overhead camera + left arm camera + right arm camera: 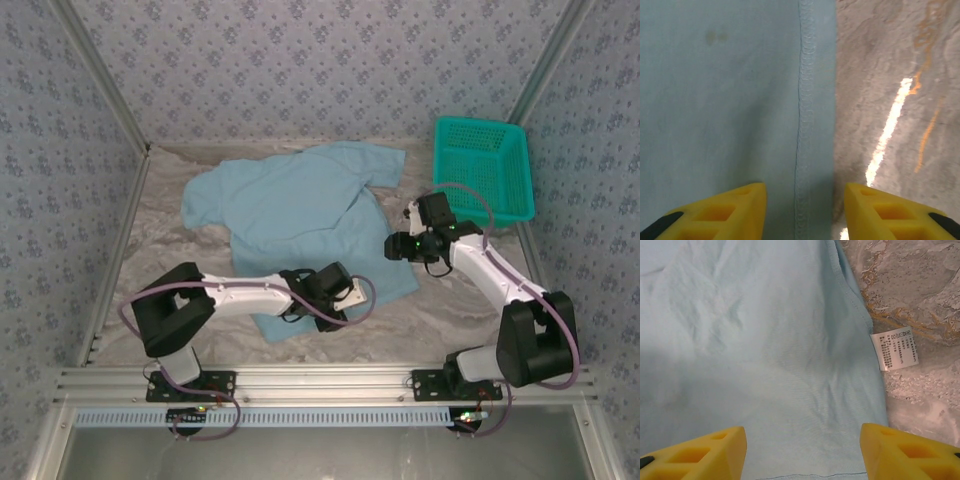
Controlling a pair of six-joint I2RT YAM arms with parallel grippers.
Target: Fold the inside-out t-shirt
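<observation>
Both tools lined up on edges of the inside-out t-shirt (290,210), ready for a fold.

Lies spread flat mid-desk (165,260), well apart from the teal basket (478,170) in the far right corner. Runs its long axis near-to-far with a slight lean, hem toward the arm bases, sleeves and neck toward the back wall. Sets the left tool (805,210) astride the stitched hem (802,125), jaws parted, cloth between them but no pinch visible, likely so that closing catches that edge. Poises the right tool (802,450) well above the shirt's right edge, near the white tag (896,347), jaws wide and empty, probably to take a matching edge.
</observation>
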